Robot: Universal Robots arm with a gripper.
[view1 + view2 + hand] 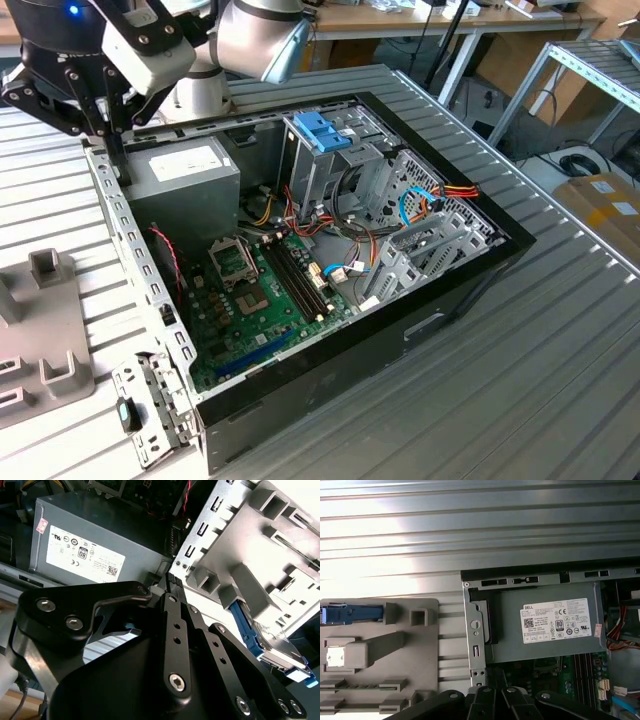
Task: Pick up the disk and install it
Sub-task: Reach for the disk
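Step in hand: the pick-up, not yet begun, as we judge it.

- The claw (170,582) looks closed, its tips drawn together with nothing between them. In the exterior view it hangs over the corner of the open computer case (400,330) at that view's left, close above the power-supply box (180,175).
- The disk (280,652) sits in the grey fixture (420,645) that lies on the bench (520,380) just beside the case. In the first wrist view we see the disk's blue carrier frame (350,614) lodged in a slot at the fixture's far edge. In the second wrist view its silver body shows between the fixture's grey blocks.
- Claw and disk are apart, and nothing touches the disk.
- The drive cage (322,130) with the blue handle stands inside the case amid cables. We cannot tell from here which bay is free.

Our reading of what a grasp calls for:

- The claw must open and cross from the case corner to the fixture.
- It must line up with the disk's exposed edges.
- The fixture's blocks crowd the disk, so the approach needs to clear them.
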